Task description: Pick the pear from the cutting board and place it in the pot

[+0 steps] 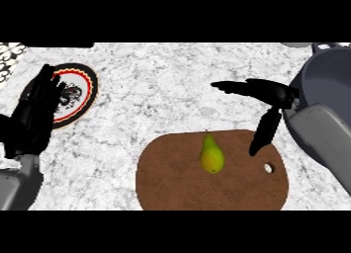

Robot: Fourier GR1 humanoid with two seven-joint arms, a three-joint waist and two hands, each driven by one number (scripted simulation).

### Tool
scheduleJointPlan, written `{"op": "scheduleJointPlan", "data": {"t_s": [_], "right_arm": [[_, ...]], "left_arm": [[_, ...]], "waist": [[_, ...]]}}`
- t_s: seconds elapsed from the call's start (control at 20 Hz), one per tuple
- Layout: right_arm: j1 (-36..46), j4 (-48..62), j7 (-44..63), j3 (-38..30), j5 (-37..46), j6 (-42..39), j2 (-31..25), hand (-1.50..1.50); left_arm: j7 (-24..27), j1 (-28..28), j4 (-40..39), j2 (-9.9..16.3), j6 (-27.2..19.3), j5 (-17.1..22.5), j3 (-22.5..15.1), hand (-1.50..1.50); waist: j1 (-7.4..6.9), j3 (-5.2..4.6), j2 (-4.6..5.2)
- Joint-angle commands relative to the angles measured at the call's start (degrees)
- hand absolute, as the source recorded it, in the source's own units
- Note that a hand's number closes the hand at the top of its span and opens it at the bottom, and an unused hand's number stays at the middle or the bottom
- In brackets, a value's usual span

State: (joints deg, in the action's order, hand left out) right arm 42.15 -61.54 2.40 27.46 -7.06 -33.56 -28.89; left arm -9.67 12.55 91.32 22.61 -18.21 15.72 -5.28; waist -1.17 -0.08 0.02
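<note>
- the pear lies on the cutting board, a little above the board's middle, its stem end pointing up the view and its rounder end toward me.
- nothing touches the pear; it sits alone on the brown wood.
- the cutting board has a small hole near its right edge and rests on the speckled grey tabletop at the lower centre of the view.
- my right hand hangs above the tabletop, up and to the right of the pear, open: fingers stretched out to the left, thumb pointing down over the board's upper right edge.
- it holds nothing, and there is a clear gap between the thumb and the pear.
- the pot, dark grey and round, stands at the right edge of the view, partly hidden behind my right forearm.
- my left hand is at the left edge, open with fingers straight up, resting.
- its fingers overlap a plate with a red and black rim that sits on the tabletop, well apart from the cutting board.
</note>
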Motion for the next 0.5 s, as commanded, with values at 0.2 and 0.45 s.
{"op": "scheduleJointPlan", "data": {"t_s": [0.2, 0.45], "right_arm": [[-4.77, -6.33, 7.88, -2.74, 3.86, -3.74, 4.89, -1.50], [-3.02, 2.00, 3.82, -3.76, 10.39, -5.38, 7.74, -1.50]], "left_arm": [[-0.80, -3.15, 2.81, -1.02, 2.23, -1.35, 3.26, 0.00], [-2.99, -0.97, 2.92, -2.02, 2.44, -3.08, 3.49, 0.00]], "waist": [[1.07, 0.07, -0.11], [0.69, 0.09, 0.05]]}}
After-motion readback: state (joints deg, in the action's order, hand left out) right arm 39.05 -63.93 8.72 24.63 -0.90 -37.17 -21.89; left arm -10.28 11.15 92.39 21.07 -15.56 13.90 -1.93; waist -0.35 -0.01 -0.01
